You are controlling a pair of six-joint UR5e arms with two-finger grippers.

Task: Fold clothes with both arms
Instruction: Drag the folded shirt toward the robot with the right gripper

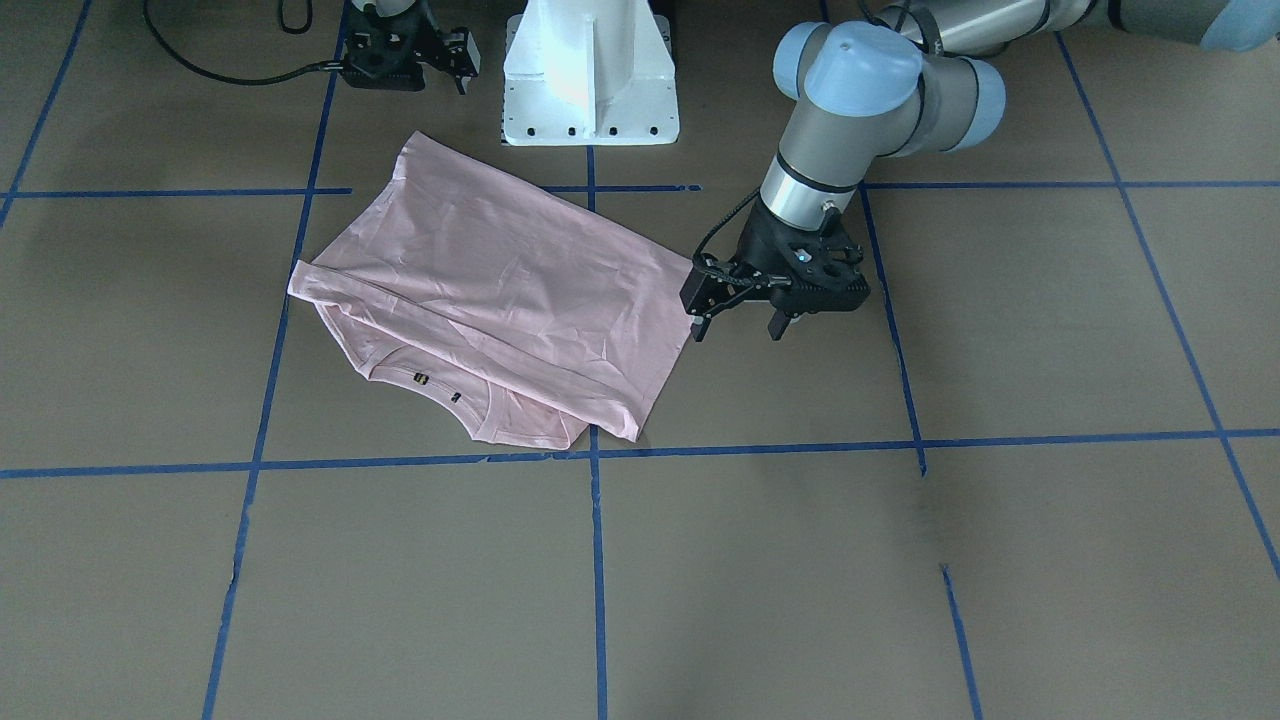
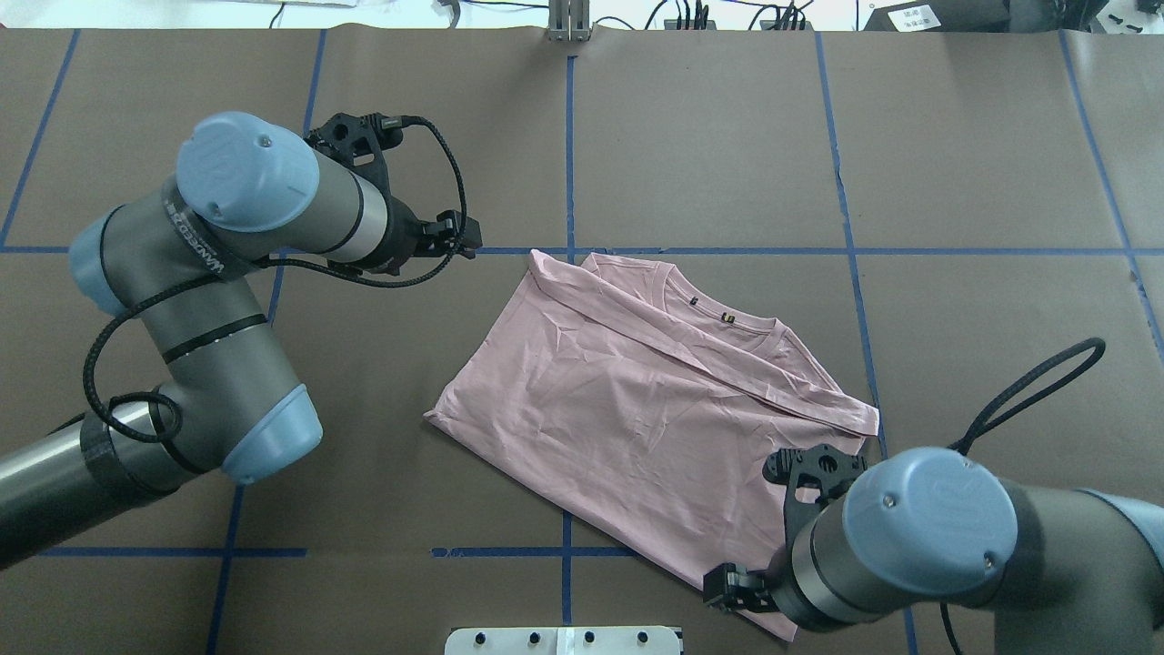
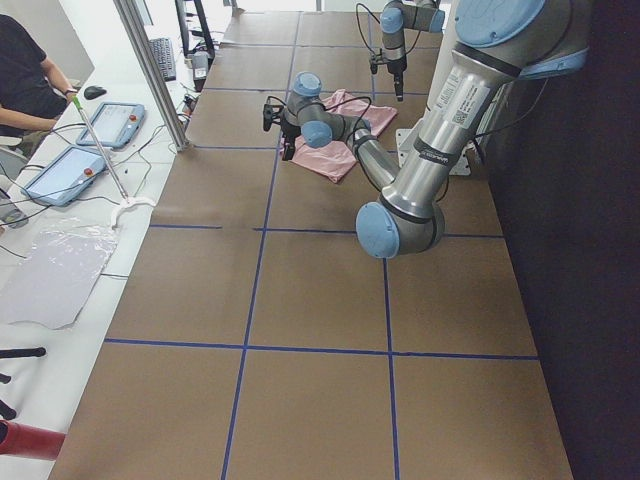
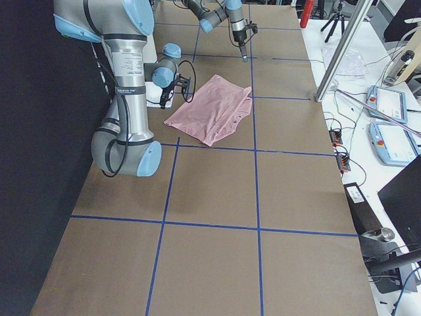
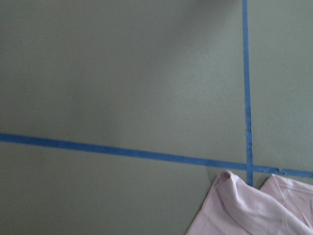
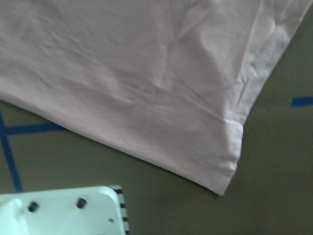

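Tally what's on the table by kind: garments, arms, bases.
pink T-shirt: 1
robot arms: 2 (left arm, right arm)
white pedestal base: 1
Total: 4

The left arm [image 1: 880, 110] enters the front-facing view from the upper right, bent at the elbow, with its wrist pointing down. The left end effector [image 1: 736, 325] hangs near frame centre, low over the bench, its 2 fingers spread apart. The right arm [image 2: 928, 546] enters the overhead view at lower right. The right end effector [image 1: 410, 70] points down, its fingers seemingly apart
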